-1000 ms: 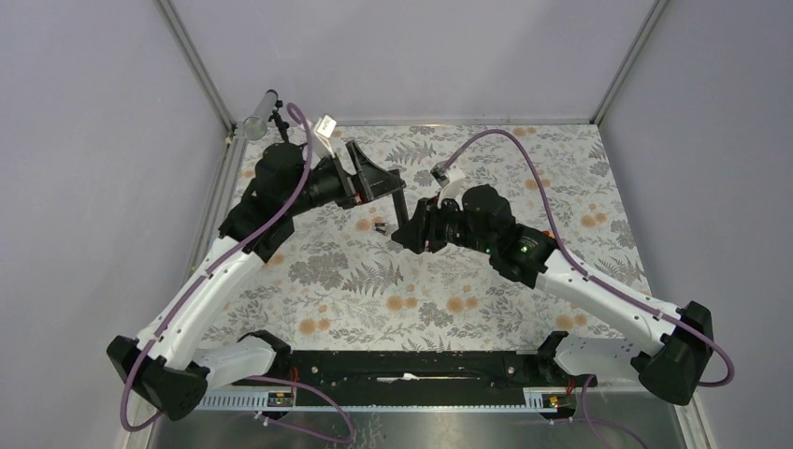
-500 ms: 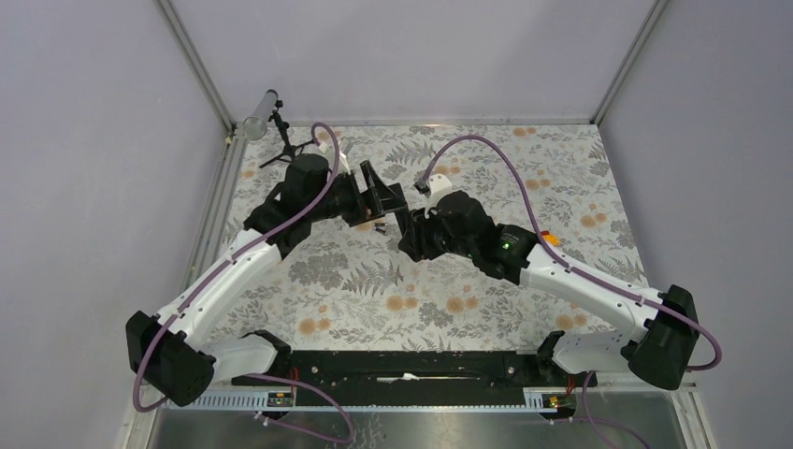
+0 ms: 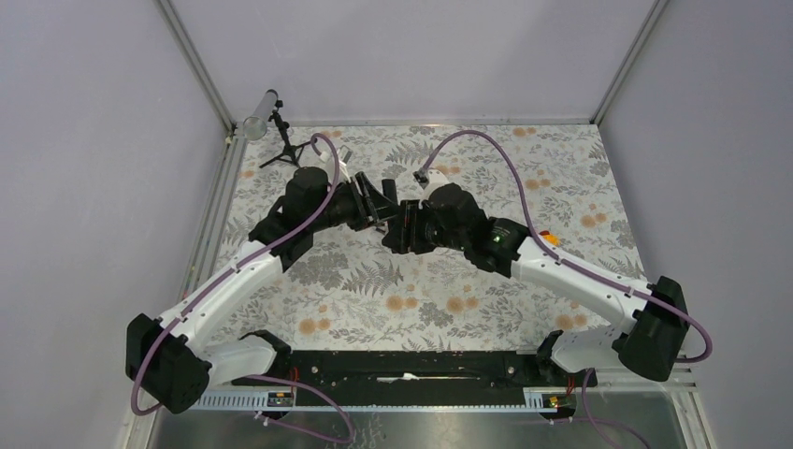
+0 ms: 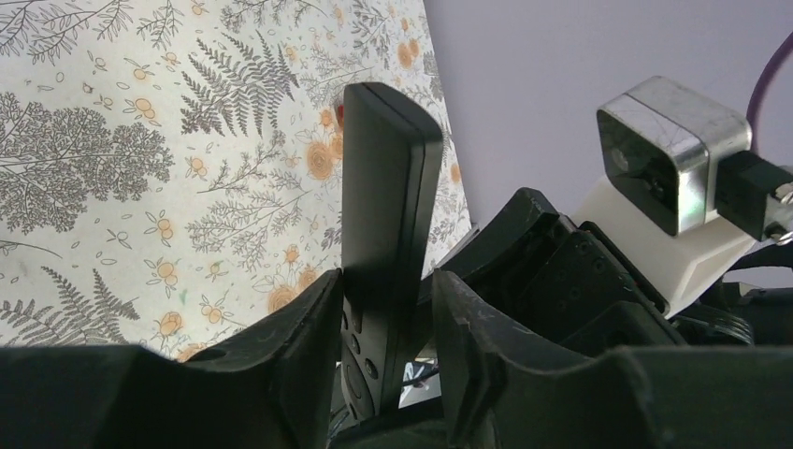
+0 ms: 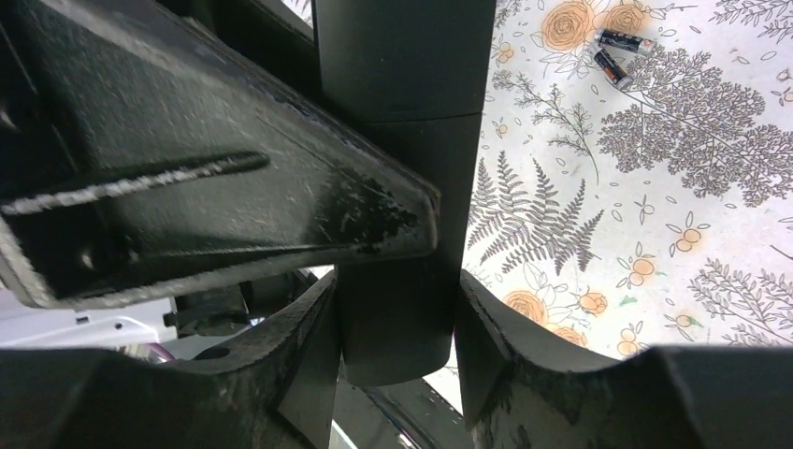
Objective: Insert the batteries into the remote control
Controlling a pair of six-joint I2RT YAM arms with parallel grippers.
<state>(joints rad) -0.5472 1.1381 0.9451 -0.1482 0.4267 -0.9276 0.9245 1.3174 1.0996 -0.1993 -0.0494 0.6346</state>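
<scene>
Remote control (image 4: 388, 187) held in the air above the middle of the table (image 5: 655, 187), clamped by both arms at once. The left pincer (image 4: 385, 299) is closed on its button end and the right pincer (image 5: 395, 290) is closed across its width. This double grip probably braces the body so that the cover can be worked or the bar passed across. The long axis runs straight out between the fingers in each wrist view, with the free end pointing away from the left pincer. The batteries (image 5: 619, 42) lie side by side on the table, well apart from the remote control, not yet loaded.
</scene>
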